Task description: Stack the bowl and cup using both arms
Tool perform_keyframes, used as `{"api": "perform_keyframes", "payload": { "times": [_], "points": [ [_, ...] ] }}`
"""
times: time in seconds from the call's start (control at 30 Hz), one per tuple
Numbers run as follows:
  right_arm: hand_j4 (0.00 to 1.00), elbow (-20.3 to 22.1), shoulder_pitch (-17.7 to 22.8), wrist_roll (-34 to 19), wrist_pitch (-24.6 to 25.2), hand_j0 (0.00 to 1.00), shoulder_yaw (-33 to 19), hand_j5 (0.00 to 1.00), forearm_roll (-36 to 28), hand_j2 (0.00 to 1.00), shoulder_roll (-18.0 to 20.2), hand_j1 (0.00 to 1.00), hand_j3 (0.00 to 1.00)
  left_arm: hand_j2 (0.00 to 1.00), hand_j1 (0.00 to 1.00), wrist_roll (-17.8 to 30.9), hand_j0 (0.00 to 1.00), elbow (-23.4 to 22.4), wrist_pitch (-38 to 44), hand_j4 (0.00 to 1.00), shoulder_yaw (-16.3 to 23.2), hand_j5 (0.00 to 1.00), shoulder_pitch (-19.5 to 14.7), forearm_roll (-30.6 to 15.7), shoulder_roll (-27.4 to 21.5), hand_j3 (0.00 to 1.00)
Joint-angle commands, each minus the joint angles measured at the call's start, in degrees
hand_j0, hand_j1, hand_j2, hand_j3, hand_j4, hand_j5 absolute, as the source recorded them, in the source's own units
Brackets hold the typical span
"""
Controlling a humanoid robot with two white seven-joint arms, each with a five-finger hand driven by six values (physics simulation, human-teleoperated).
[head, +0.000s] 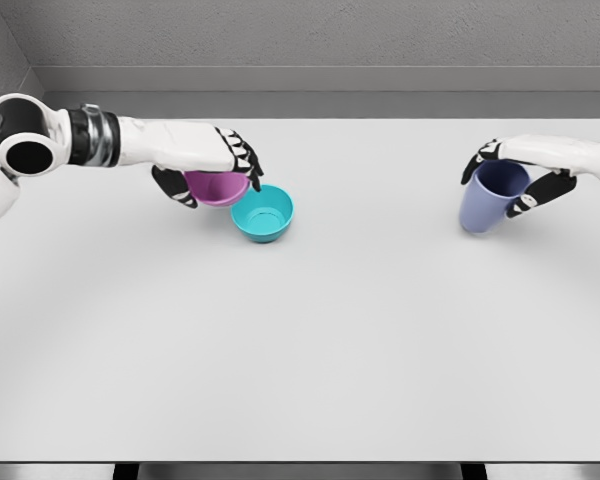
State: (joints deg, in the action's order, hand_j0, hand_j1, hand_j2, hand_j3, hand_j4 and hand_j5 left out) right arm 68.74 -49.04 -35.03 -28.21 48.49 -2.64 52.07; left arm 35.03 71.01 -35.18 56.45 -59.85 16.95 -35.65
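Left hand [215, 165] grips your purple bowl [216, 187] beside the teal bowl [263, 213]; right hand [520, 175] clasps the blue cup [490, 198]. Next, nest purple into teal.

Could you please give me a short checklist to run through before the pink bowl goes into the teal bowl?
1. Left hand grips pink bowl: ok.
2. Pink bowl is lifted clear of the table: cannot tell.
3. Teal bowl is upright and empty: ok.
4. Pink bowl is centred over the teal bowl: not ok, it sits to its left.
5. Right hand holds blue cup: ok.
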Motion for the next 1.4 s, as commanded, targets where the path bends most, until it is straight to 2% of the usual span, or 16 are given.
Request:
{"api": "perform_keyframes", "payload": {
  "times": [0.0, 0.37, 0.57, 1.3, 1.37],
  "points": [
    [0.62, 0.5, 0.0, 0.0, 0.2, 0.62, -0.1, 0.62, -0.3, 0.62, 0.1, 0.62, 0.62, 0.76, 0.76, 0.0, 0.76, 0.0, 0.2, 0.76, 0.0, 0.76, 0.0, 0.0, 1.3, 0.76],
    [0.62, 2.6, -1.1, 0.0, 0.2, 0.62, -0.1, 0.62, -0.3, 0.62, 0.0, 0.62, 0.62, 0.76, 0.76, 0.0, 0.76, -0.6, 0.2, 0.76, 0.2, 0.76, 0.3, 3.6, 6.5, 0.76],
    [0.62, 3.1, -1.6, 0.0, 0.0, 0.62, -0.1, 0.62, -0.3, 0.62, -0.3, 0.62, 0.62, 0.76, 0.76, 0.0, 0.76, -1.1, 0.2, 0.76, 1.5, 0.76, 0.7, 4.5, 7.6, 0.76],
    [0.62, 6.4, -2.8, 0.0, 0.0, 0.62, -0.1, 0.62, -0.3, 0.62, -1.5, 0.62, 0.62, 0.78, 0.78, 0.0, 0.78, -2.2, 0.2, 0.78, 1.0, 0.78, 1.1, 4.4, 7.3, 0.78],
    [0.62, 6.8, -2.9, 0.0, 0.0, 0.62, -0.1, 0.62, -0.3, 0.62, -1.5, 0.62, 0.62, 0.82, 0.82, 0.0, 0.82, -2.2, 0.2, 0.82, 1.0, 0.82, 1.1, 4.5, 7.3, 0.82]
  ]
}}
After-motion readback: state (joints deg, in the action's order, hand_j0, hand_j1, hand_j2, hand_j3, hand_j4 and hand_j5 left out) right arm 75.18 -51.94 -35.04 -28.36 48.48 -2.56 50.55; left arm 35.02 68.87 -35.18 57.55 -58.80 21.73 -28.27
